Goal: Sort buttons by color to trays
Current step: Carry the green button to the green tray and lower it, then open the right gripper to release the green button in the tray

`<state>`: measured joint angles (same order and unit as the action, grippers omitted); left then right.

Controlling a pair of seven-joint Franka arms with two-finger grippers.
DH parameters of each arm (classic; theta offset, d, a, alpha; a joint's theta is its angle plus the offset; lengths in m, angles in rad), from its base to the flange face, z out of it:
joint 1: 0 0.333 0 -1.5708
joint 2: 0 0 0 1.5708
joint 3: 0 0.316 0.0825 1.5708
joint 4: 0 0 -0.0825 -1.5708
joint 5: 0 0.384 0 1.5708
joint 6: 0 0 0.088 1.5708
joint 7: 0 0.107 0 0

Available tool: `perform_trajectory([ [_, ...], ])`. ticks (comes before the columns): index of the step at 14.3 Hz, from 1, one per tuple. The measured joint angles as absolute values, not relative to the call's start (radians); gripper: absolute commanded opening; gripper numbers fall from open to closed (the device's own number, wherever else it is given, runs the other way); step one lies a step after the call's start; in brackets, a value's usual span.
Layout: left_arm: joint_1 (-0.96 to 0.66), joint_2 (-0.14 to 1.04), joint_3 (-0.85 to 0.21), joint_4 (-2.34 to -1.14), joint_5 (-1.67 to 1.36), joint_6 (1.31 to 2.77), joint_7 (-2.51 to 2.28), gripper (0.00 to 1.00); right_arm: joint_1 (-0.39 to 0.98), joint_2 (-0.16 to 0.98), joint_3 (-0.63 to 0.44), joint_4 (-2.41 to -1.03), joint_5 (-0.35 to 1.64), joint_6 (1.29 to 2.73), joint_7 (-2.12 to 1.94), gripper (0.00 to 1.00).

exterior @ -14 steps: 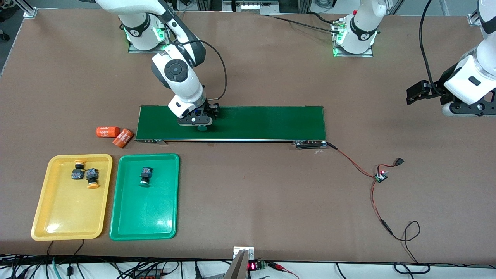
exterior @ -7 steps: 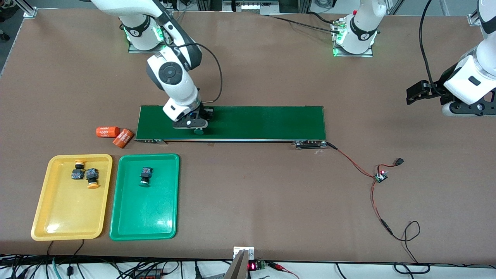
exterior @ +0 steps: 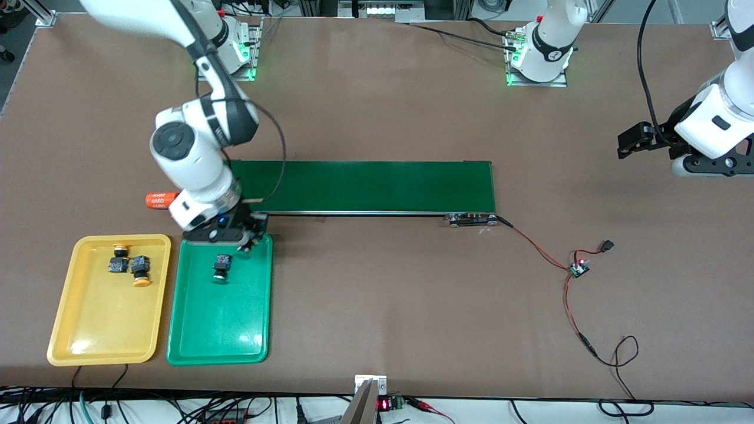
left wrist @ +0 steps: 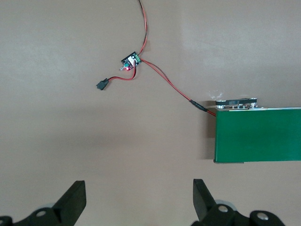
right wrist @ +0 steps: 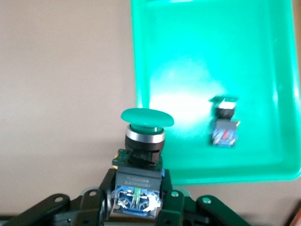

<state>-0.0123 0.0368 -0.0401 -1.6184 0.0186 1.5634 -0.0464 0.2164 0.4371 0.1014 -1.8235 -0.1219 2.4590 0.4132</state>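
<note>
Now, from the front, the right end effector [exterior: 242, 246] hangs over the green tray's [exterior: 194, 330] rim nearest the belt [exterior: 377, 185], probably not yet centred. Its wrist view shows it clamped on a green button [right wrist: 146, 136]; lowering and releasing comes next. The left end effector [left wrist: 138, 202] waits, spread wide.

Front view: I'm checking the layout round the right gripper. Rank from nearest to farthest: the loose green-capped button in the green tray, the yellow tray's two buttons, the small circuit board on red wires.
From the right gripper, shut on a green-capped button:
1. Loose green-capped button, in the green plastic tray, just beside the gripper.
2. Two yellow-capped buttons, in the yellow plastic tray.
3. Small circuit board, toward the left arm's end of the table.
</note>
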Motion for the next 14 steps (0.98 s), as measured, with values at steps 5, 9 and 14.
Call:
perform_trajectory([
  [5, -0.013, 0.037, -0.041, -1.618, 0.019, 1.563, -0.046, 1.0, 0.185, 0.609, 0.075, -1.696, -0.133, 2.465, 0.392, 0.18],
  [9, -0.013, 0.036, -0.042, -1.618, 0.019, 1.563, -0.046, 1.0, 0.185, 0.658, 0.061, -1.657, -0.136, 2.465, 0.392, 0.63],
  [14, -0.013, 0.036, -0.044, -1.618, 0.019, 1.563, -0.046, 1.0, 0.181, 0.661, 0.059, -1.653, -0.157, 2.468, 0.392, 1.0],
])
